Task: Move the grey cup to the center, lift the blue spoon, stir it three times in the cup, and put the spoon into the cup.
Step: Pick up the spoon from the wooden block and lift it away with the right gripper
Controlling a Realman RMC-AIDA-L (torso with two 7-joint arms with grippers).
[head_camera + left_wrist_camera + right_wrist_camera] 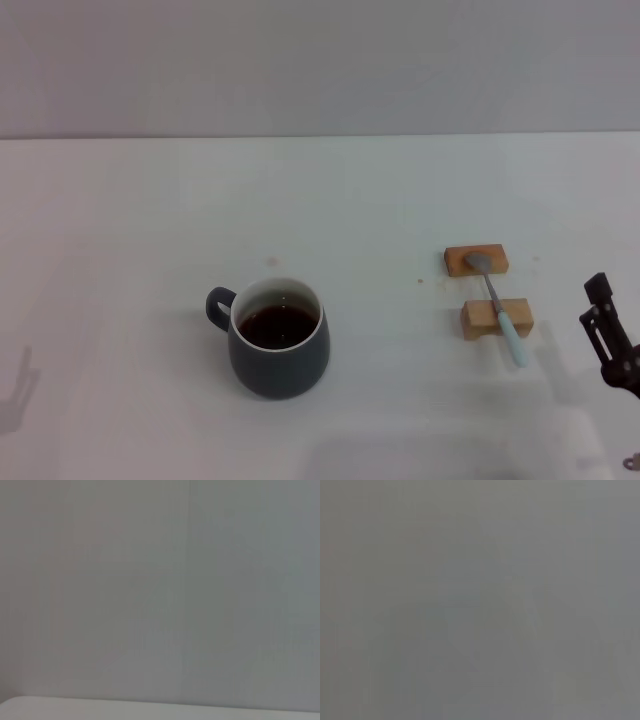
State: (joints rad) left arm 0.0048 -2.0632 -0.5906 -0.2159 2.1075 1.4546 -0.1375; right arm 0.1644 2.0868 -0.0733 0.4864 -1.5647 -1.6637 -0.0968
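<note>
While it holds dark brown liquid, the grey cup (pixel 279 340), slate outside and white inside, stands at seven o'clock on the white table (pixel 130 220), handle toward nine. At three o'clock, one blue spoon (pixel 497 305) bridges two wooden blocks (pixel 476 261). The right gripper (pixel 610 335) hovers just beside; its finger spread cannot be told.
</note>
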